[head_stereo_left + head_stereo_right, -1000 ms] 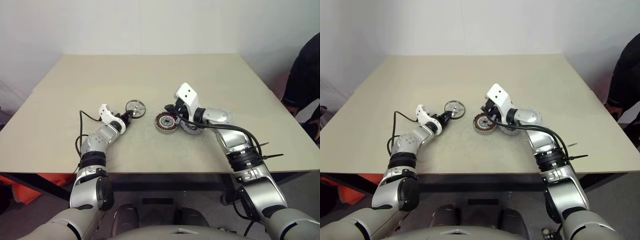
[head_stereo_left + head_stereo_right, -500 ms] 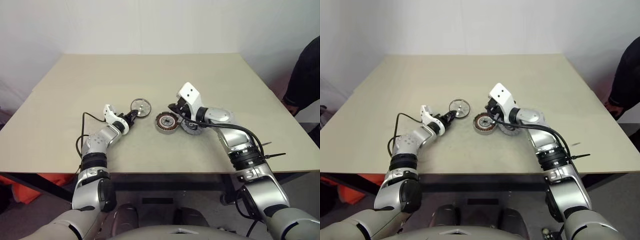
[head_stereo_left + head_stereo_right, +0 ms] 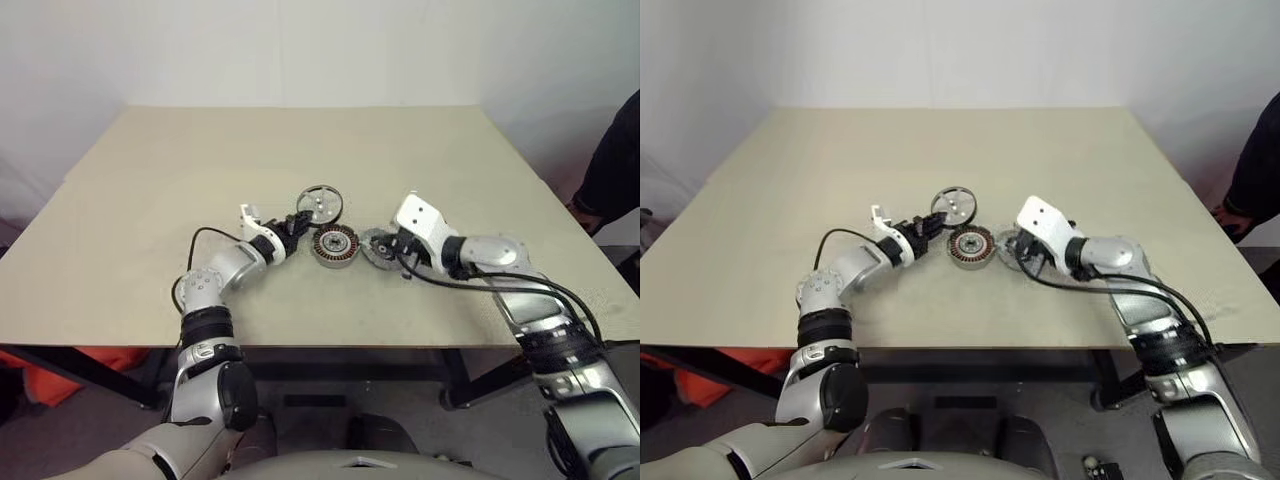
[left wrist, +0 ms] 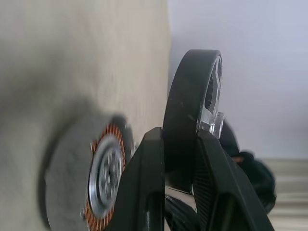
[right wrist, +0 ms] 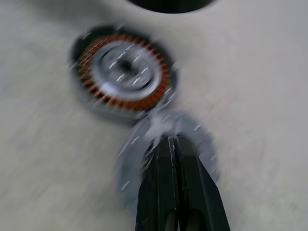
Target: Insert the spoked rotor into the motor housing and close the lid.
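The spoked rotor, a dark ring with silver spokes, is held roughly level just behind the motor housing. My left gripper is shut on its rim; in the left wrist view the fingers clamp the black ring. The housing, with copper windings and a silver centre, lies flat on the table. The grey round lid lies touching the housing's right side. My right gripper is shut with nothing between its fingers, its tips over the lid.
A person's dark sleeve shows at the right edge beyond the table. Black cables run along both forearms. The table's near edge runs just under my elbows.
My left gripper lifted the rotor and carried it right, to just behind the housing. My right arm drew back to the right, from over the housing, so more of the lid now shows beside it.
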### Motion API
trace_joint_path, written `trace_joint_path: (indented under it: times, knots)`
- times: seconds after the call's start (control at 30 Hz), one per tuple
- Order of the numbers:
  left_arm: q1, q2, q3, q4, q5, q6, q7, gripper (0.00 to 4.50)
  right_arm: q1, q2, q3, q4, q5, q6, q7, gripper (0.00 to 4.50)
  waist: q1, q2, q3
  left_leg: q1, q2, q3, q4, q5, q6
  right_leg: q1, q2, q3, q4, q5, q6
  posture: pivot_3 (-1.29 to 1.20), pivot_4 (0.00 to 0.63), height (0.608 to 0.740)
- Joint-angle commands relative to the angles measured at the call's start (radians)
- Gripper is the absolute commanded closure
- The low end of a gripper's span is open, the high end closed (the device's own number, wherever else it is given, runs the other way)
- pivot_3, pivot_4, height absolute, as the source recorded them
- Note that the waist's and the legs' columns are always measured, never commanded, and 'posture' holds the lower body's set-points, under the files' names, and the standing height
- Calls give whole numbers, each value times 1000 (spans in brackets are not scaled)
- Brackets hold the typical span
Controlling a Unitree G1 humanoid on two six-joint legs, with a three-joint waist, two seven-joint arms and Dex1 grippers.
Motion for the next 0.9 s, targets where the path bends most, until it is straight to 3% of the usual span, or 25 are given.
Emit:
trace_joint_path:
  times: [0.03, 0.47, 0.9]
  knots:
    - [-24, -10, -34, 16, -18, 25, 13, 4083, 15, -13, -28, -104, 36, 19, 15, 4500, -2, 0, 0, 0, 0, 0, 0, 0, 0, 0, 0, 0, 0, 0, 0, 0, 0, 740]
    - [-42, 6, -65, 111, 1, 29, 8, 4083, 67, -13, -38, -175, 42, 60, -9, 4500, 3, 0, 0, 1, 0, 0, 1, 0, 0, 0, 0, 0, 0, 0, 1, 0, 0, 740]
    - [10, 11, -55, 45, -22, 62, 51, 4083, 48, -4, -20, -148, 35, 50, -16, 4500, 3, 0, 0, 1, 0, 0, 1, 0, 0, 1, 0, 0, 0, 0, 1, 0, 0, 740]
